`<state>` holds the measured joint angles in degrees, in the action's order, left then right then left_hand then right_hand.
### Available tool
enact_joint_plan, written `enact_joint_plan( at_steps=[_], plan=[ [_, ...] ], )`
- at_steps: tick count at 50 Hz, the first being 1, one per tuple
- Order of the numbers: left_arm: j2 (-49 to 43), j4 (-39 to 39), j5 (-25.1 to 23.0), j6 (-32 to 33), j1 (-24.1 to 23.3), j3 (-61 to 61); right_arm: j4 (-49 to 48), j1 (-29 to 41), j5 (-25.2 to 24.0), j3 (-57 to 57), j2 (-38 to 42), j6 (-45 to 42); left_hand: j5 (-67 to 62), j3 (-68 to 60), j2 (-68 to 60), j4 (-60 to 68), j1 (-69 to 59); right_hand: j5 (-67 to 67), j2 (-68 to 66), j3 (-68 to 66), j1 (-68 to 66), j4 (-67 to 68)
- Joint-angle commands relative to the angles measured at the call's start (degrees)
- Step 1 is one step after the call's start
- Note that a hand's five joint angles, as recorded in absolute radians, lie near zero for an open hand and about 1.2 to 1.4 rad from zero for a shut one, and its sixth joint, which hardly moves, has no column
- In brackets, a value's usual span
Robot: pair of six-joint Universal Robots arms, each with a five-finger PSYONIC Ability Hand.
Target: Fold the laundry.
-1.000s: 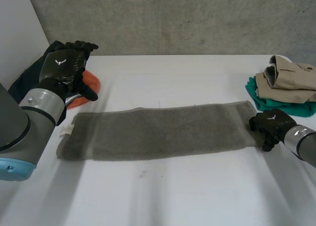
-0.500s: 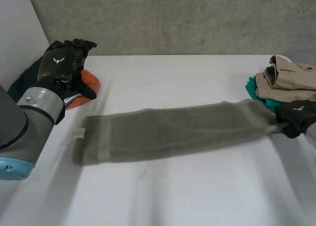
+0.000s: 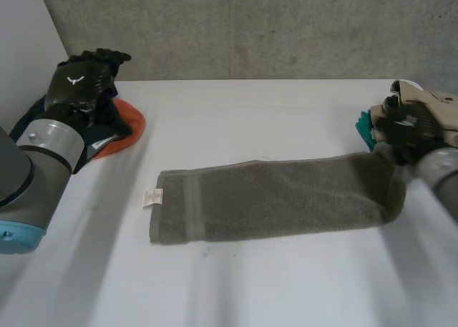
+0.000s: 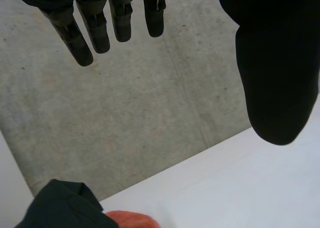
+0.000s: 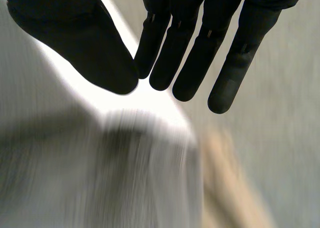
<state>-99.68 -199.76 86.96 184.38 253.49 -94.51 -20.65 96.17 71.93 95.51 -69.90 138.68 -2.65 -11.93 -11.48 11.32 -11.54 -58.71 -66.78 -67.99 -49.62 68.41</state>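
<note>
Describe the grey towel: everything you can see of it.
The grey towel is a long, terry-looking strip spread flat on the white table, slightly slanted, already folded lengthwise. A woven band crosses it near its left end, where a small white tag sticks out. Its right end bunches up just below the right hand; whether they touch cannot be told.

A grey towel (image 3: 286,198) is laid lengthwise across the middle of the white table (image 3: 286,284), an orange cloth (image 3: 127,123) is seen at its far left corner, and folded garments (image 3: 444,112) are stacked at its right edge.
</note>
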Motion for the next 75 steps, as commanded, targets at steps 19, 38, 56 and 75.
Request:
enact_joint_plan(
  at_steps=[19,38,56,75],
  plan=[
    [3.44,1.48,-0.30,-1.39,3.07,-1.47,-2.82,43.93,8.83,-21.15,23.85,-13.62,2.65,1.93,1.48,-1.32,1.54,33.78,31.86,33.07,14.70,-33.49],
    [2.30,1.57,-1.00,-1.65,1.84,-0.94,9.84,3.17,3.24,-5.43,1.62,17.17,2.65,1.93,1.48,-1.32,1.54,53.01,51.08,52.30,33.93,-52.72],
    [0.81,1.57,-1.00,-1.39,0.87,-0.59,13.89,-26.20,-17.61,-0.24,8.02,-12.29,2.65,1.93,1.48,-1.32,1.54,42.72,40.79,42.01,23.64,-42.43],
    [-0.43,1.22,-0.74,-1.30,-0.10,-0.59,10.46,-29.99,-20.07,-2.17,14.53,-13.70,2.65,1.93,1.48,-1.32,1.54,36.84,34.91,36.13,17.75,-36.55]
  ],
)
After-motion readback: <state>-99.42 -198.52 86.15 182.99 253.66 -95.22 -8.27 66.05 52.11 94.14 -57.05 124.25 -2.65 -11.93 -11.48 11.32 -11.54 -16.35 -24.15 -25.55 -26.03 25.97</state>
